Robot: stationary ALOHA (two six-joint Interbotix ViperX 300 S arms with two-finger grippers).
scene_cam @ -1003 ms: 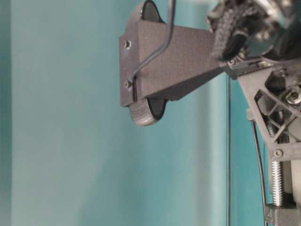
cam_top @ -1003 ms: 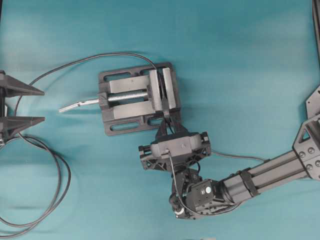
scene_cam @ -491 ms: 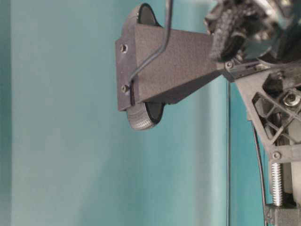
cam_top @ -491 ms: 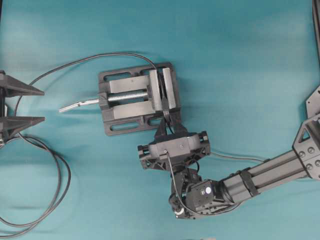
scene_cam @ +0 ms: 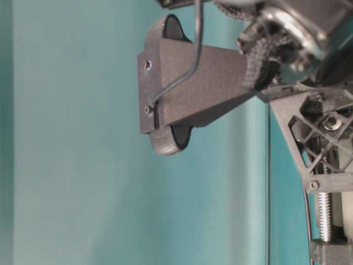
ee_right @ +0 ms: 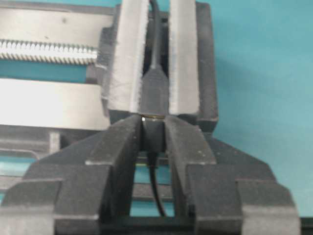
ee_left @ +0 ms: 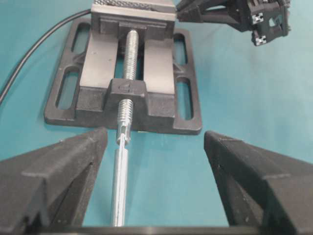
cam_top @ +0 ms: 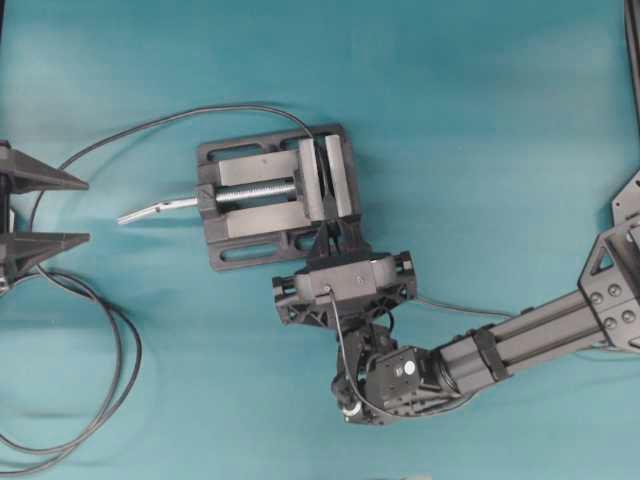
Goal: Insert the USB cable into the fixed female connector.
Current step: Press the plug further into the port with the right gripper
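Gripping the USB cable (ee_right: 152, 131) by its black plug, the right gripper (ee_right: 152, 128) meets the fixed female connector (ee_right: 154, 94), clamped in the grey vise (cam_top: 262, 232). At nine o'clock the left gripper (cam_top: 40, 212) gapes empty beside looped black cable (cam_top: 110, 340). No readable writing.

Robotics lab bench, seen from above. Plain teal mat (cam_top: 480, 120) covers whole work surface, no household clutter. Grey drill-press vise (cam_top: 275, 203) sits mid-mat, silvery screw handle (cam_top: 157, 210) sticking out left. Black robot arm (cam_top: 530, 335) of aluminium struts and 3D-printed lattice parts reaches in from right; black looped cable (cam_top: 90, 400) trails along left edge.
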